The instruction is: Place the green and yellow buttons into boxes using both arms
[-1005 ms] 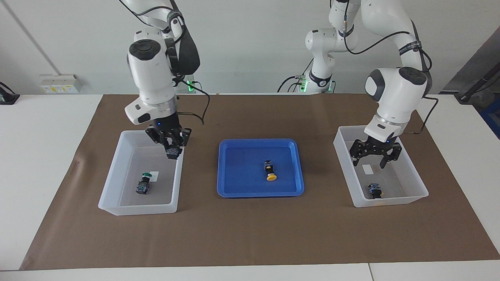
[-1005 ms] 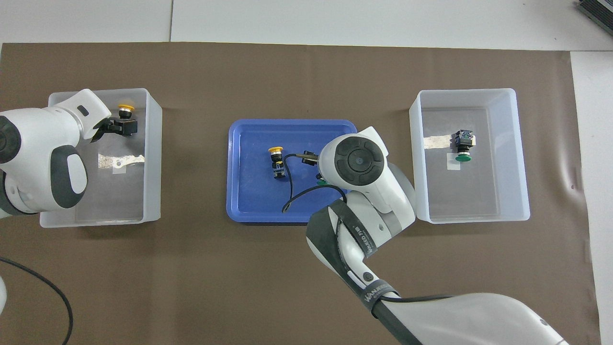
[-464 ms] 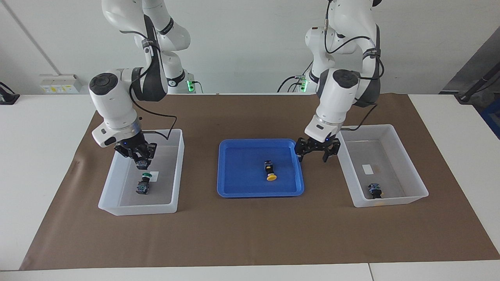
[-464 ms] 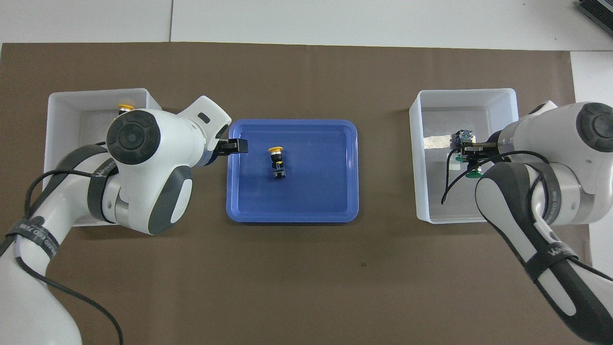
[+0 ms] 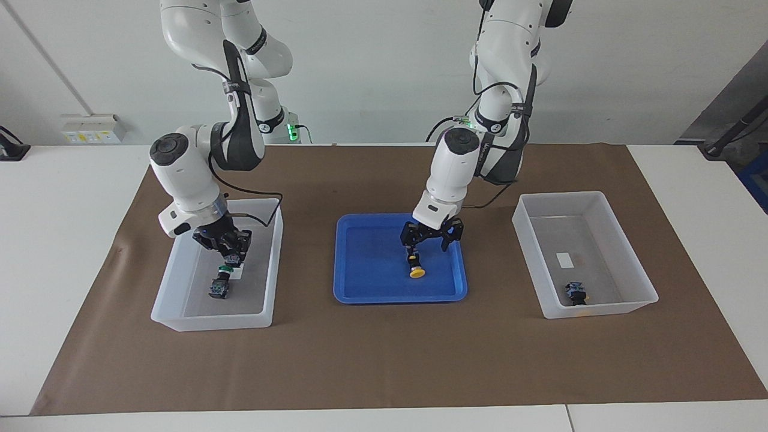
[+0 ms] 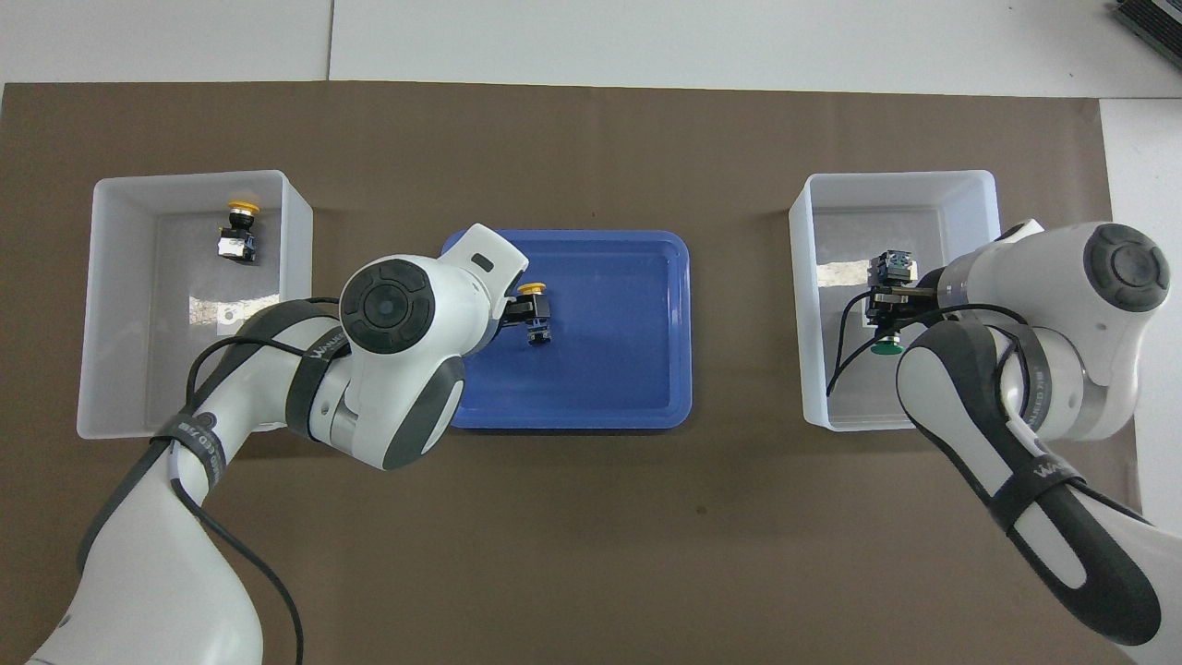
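Observation:
One yellow button (image 5: 415, 266) (image 6: 532, 310) lies in the blue tray (image 5: 366, 282) (image 6: 637, 388). My left gripper (image 5: 427, 243) (image 6: 523, 314) hangs open just over its black body. Another yellow button (image 5: 576, 293) (image 6: 238, 228) lies in the box (image 5: 630, 240) (image 6: 102, 277) at the left arm's end. My right gripper (image 5: 231, 255) (image 6: 885, 319) is low inside the other box (image 5: 180, 312) (image 6: 993, 203), shut on a green button (image 5: 233, 261) (image 6: 888, 347). A second green button (image 5: 218, 289) (image 6: 897, 266) lies on that box's floor just beside it.
A brown mat (image 5: 384, 360) covers the middle of the white table (image 5: 60, 198). The blue tray sits between the two boxes. Each box has a small white sticker (image 5: 564, 259) on its floor.
My left gripper has swung from the edge of its box to over the yellow button in the tray. My right gripper has sunk a little lower in its box with the green button.

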You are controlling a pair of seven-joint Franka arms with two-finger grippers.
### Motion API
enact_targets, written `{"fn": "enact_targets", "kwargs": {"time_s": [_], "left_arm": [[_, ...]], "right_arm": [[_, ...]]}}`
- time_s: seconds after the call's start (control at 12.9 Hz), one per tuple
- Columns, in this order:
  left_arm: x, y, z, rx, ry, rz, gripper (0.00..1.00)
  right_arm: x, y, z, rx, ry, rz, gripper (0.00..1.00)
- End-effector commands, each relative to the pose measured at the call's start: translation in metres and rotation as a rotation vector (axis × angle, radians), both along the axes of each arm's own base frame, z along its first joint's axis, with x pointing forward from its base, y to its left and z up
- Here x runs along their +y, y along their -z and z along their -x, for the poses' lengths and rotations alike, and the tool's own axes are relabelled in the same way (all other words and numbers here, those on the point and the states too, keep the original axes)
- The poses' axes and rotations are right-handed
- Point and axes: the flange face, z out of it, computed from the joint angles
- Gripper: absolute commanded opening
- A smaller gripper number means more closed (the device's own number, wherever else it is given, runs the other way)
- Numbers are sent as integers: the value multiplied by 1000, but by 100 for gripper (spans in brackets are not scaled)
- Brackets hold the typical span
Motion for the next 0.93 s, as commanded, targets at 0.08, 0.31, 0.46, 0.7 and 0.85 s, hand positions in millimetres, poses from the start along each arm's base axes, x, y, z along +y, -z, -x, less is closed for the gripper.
{"fn": "enact_targets", "kwargs": {"time_s": [0.08,0.31,0.46,0.7,0.85], "left_arm": [[-20,16,7,-22,-48,35,100],[-25,20,14,-18,-19,26,37],[-24,20,14,-13,-15,20,6],[-17,9,9,-12,-28,18,0],[6,-23,1,-8,-52,9,0]], "right_arm": [[-4,3,3,-12,6,-20,100],[1,-14,-2,-38,14,-24,100],[2,-38,-7,-67,33,-26,100],[-6,-83,-18,-60,29,-16,100],[-4,-122,-18,-38,20,-19,100]]}}
